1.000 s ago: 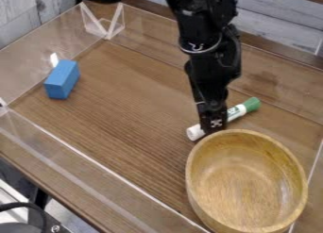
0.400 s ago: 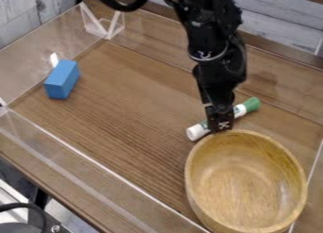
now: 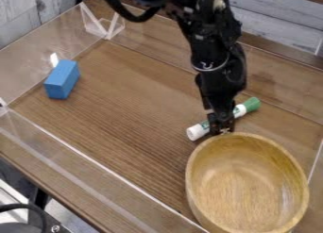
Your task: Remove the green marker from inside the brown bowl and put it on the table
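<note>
The green marker lies flat on the table, just beyond the far rim of the brown bowl, its green cap pointing right and its white end toward the left. The bowl stands at the front right and holds nothing. My gripper hangs straight above the middle of the marker with its fingers spread open; the black fingertips straddle the barrel and cover its middle. Nothing is held.
A blue block lies at the left of the table. Clear acrylic walls run along the table's edges, and a clear triangular stand sits at the back left.
The arm has shifted slightly to the right and down over the marker. The marker has stayed where it was, and the bowl has shifted slightly toward the front.
</note>
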`<state>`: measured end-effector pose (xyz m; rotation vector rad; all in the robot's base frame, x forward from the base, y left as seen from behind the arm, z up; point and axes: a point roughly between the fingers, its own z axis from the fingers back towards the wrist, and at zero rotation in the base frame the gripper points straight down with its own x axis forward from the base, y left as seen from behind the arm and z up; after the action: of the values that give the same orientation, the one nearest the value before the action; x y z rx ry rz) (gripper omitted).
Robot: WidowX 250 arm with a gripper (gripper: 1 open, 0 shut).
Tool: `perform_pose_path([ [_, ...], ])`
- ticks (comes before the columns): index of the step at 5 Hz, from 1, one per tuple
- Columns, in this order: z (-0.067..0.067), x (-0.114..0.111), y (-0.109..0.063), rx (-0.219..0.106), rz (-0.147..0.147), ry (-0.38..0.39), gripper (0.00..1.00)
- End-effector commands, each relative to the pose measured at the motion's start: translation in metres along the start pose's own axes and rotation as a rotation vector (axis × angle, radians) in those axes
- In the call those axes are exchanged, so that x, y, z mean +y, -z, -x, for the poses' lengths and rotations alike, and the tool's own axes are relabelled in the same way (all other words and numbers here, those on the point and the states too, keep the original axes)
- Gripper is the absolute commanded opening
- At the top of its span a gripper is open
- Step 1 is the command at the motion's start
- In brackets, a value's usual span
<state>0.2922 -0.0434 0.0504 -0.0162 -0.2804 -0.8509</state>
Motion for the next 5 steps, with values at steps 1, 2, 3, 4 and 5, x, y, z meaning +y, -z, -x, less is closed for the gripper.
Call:
perform_pose_path([
  [1, -0.009, 0.012, -0.004, -0.040, -0.035, 0.003, 1.00],
  [2, -0.008, 0.013, 0.001, -0.041, -0.034, 0.002, 0.00],
  [3, -0.006, 0.016, -0.004, -0.034, -0.037, -0.031, 0.00],
  [4, -0.005, 0.016, -0.007, -0.027, -0.032, -0.052, 0.00],
  [5, -0.004, 0.017, -0.010, -0.023, -0.029, -0.077, 0.00],
])
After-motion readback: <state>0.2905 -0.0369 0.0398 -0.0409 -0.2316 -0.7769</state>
